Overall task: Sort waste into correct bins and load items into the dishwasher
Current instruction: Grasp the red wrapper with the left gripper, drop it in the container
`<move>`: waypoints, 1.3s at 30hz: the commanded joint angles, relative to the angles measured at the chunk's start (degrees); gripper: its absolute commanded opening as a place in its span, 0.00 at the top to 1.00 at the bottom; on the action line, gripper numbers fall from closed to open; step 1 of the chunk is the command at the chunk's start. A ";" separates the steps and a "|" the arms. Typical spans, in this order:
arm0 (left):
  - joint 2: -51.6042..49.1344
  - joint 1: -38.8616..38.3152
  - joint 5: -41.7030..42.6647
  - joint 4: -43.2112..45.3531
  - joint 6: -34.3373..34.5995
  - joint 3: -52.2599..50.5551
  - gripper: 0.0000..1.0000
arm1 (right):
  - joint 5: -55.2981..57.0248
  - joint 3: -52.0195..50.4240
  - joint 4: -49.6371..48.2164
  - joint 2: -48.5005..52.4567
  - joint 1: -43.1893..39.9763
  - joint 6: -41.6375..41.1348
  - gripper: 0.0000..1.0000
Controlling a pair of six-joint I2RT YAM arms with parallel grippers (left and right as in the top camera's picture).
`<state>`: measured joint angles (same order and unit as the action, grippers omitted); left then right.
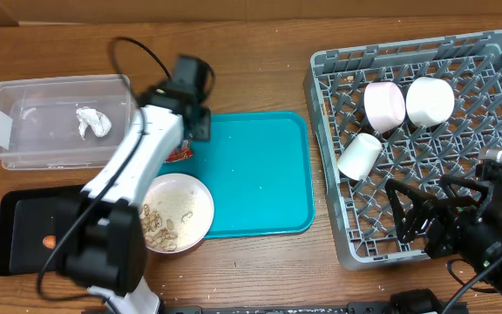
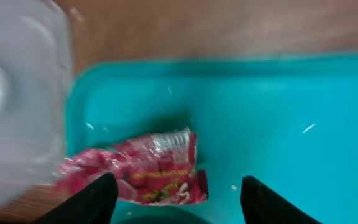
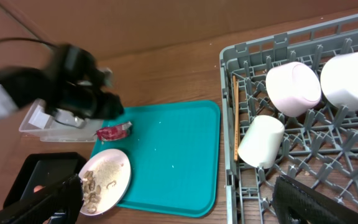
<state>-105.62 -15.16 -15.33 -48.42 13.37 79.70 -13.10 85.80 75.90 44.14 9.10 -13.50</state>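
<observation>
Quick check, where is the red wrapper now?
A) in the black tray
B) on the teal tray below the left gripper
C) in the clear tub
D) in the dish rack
B: the red wrapper lies on the teal tray beneath the open left gripper; the clear tub holds the tissue.

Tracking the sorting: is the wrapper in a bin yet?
Out: the wrapper lies at the edge of the teal tray, beside the clear bin.

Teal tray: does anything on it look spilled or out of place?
Yes. A crumpled red wrapper lies at the left edge of the teal tray, a few white crumbs dot its surface, and the plate of peanut shells overlaps its near-left corner.
</observation>
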 commanded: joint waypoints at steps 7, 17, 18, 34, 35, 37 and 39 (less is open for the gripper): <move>-9.70 0.66 -4.74 2.03 2.25 -2.34 0.54 | 0.13 0.04 -0.28 0.07 0.13 0.00 0.00; -5.14 0.61 -3.91 -9.03 2.54 10.58 0.96 | 0.13 0.04 -0.28 0.07 0.13 0.02 0.00; -3.91 0.66 -3.67 -10.58 2.49 12.79 0.96 | 0.13 0.04 -0.28 0.07 0.13 0.02 0.00; 2.56 23.23 3.96 -7.63 1.29 20.92 0.42 | 0.13 0.04 -0.28 0.07 0.15 0.02 0.00; 2.71 23.87 5.62 -8.17 0.98 21.29 0.20 | 0.13 0.04 -0.28 0.07 0.13 0.02 0.00; 3.52 24.00 6.54 -11.15 0.96 22.71 0.18 | 0.13 0.04 -0.28 0.07 0.13 0.02 0.00; 4.72 22.62 8.55 -14.84 -0.44 24.13 0.22 | 0.13 0.04 -0.28 0.07 0.13 0.02 0.00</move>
<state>-102.87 9.82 -12.97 -61.25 14.74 100.95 -13.10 85.80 75.92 44.16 9.08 -13.50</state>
